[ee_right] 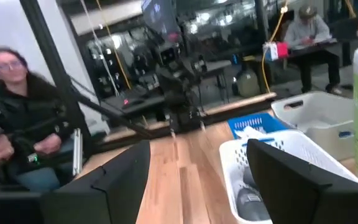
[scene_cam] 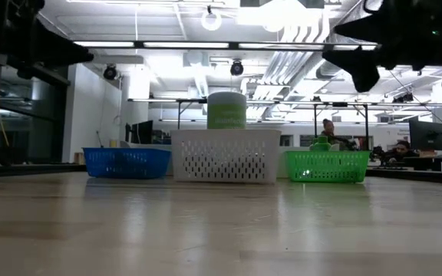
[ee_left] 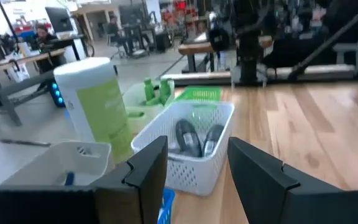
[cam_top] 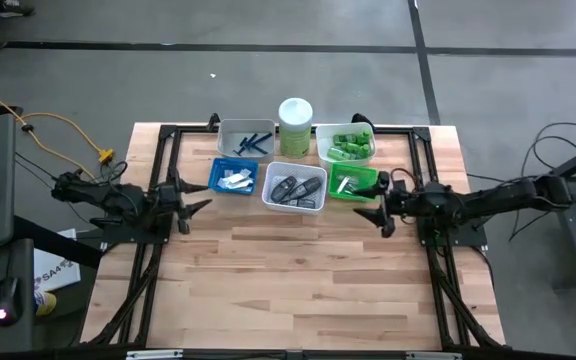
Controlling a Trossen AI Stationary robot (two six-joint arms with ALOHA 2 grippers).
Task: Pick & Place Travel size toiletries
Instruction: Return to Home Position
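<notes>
Your left pincer (cam_top: 196,212) hangs over the left side of the desk (cam_top: 298,290), just left of the cluster of bins, and its wrist view shows both fingers spread wide with nothing between them (ee_left: 196,144), so it is released. Your right pincer (cam_top: 373,217) sits over the right side, just near of the green bin (cam_top: 353,197), and its fingers are also parted and empty (ee_right: 197,149). Neither one touches a bin or an item. All the toiletries you can see lie in the bins at the far middle of the desk. The dark grey oval cases (cam_top: 295,189) rest in the white basket (cam_top: 268,200) at the centre, and you can see them through its open top from the left wrist (ee_left: 188,138). To its left, the blue bin (cam_top: 215,178) holds clear packets (cam_top: 234,180). Farther back, blue razors (cam_top: 255,141) lie in the grey bin (cam_top: 224,140) and green tubes (cam_top: 346,145) fill the white bin (cam_top: 320,150) at the far right. The pale-green canister (cam_top: 295,122) stands upright between those two. The green bin holds small pieces too small to name. From desk height, the blue, white and green bins stand in a row from left to right, with the canister (scene_cam: 226,111) rising behind the middle one. A person (ee_right: 17,112) sits beyond the desk's left edge.
</notes>
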